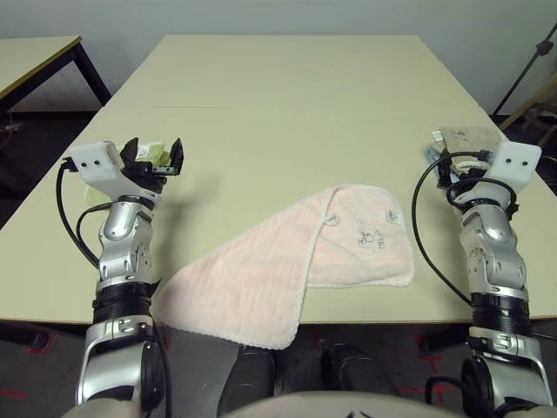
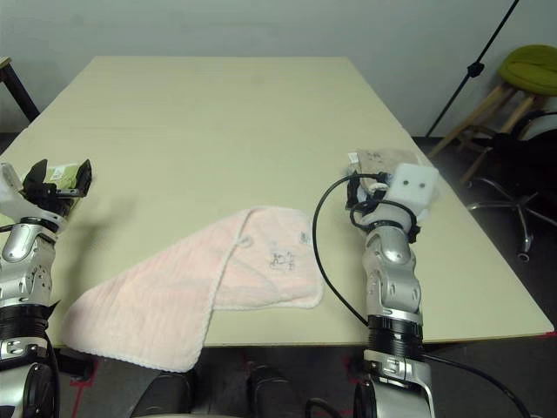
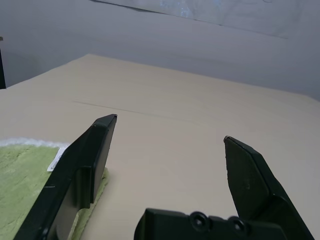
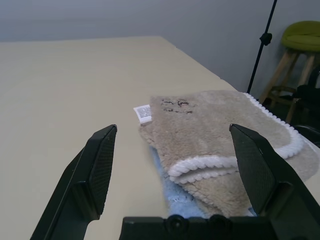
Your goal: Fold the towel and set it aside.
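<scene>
Take the towel (image 1: pixel 287 266) as your landmark: it is pale pink with white corded edging and lies on the table (image 1: pixel 278 104) at the near edge, between your 2 arms. It is folded over once, unevenly. The lower layer runs toward your right side and shows a small loop (image 1: pixel 330 219), a small white tag (image 1: pixel 393 217) and some dark printed marks. The upper layer stretches toward your left side, and its near corner hangs slightly over the table edge.

Your left gripper (image 1: pixel 155 155) is well to the left of the towel and apart from it, raised above the table. Its 2 black fingers (image 3: pixel 85 165) stand wide, with nothing between them. Directly under and beside it lies a folded green towel (image 3: pixel 25 185), farther to the left of the pink towel.

Your right gripper (image 4: pixel 172 165) is to the right of the towel, also clear of it, and its fingers (image 4: pixel 97 170) are spread wide and empty. Just beyond them sits a folded beige cloth (image 4: pixel 220 130) with white trim, stacked on a blue cloth (image 4: pixel 172 192), at the table's right edge.

Past that edge, well off from the towel, you can see a green stool (image 2: pixel 531 74) and a black stand (image 2: pixel 474 65).
</scene>
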Motion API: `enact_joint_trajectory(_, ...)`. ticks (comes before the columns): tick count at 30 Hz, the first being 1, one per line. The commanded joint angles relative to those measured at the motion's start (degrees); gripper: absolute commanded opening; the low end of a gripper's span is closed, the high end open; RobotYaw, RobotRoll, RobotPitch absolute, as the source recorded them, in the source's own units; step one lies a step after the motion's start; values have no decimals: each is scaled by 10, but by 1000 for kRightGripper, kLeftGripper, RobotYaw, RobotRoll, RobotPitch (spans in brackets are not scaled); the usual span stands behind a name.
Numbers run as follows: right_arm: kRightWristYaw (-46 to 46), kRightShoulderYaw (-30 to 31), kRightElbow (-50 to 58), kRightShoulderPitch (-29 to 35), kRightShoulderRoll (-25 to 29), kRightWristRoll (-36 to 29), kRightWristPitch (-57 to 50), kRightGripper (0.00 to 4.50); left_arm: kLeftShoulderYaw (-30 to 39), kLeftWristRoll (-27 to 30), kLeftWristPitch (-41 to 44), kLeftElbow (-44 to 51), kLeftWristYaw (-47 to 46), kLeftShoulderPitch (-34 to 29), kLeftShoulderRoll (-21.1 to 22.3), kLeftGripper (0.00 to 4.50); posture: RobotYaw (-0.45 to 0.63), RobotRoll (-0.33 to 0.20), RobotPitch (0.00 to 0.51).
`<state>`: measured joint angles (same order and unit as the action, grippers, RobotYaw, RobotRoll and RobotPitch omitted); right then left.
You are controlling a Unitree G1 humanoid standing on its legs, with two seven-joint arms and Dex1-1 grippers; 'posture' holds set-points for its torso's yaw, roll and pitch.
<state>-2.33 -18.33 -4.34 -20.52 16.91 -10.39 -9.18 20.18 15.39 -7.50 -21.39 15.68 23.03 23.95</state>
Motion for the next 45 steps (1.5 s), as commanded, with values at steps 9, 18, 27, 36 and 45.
enact_joint_trajectory(9, 66, 26, 44, -20, 34, -13, -63, 4467, 10, 30, 23, 49, 25, -42, 11, 4500, 79, 0, 93)
enact_joint_trajectory(18, 280, 102, 67, -89, 180, -81, -310, 4467, -3, 144, 127, 105, 248, -52, 102, 4500, 128, 0, 86)
enact_joint_trajectory(27, 431, 221, -110, -238, 261, -86, -510, 4467, -74, 191, 250, 150, 427, -35, 173, 4500, 188, 0, 89)
enact_joint_trajectory(36, 530, 343, -295, -298, 242, 6, -444, 4467, -140, 221, 339, 259, 518, -51, 188, 4500, 212, 0, 71)
enact_joint_trajectory(45, 568, 384, -371, -307, 208, 73, -397, 4467, -143, 240, 372, 302, 495, -65, 156, 4500, 221, 0, 62)
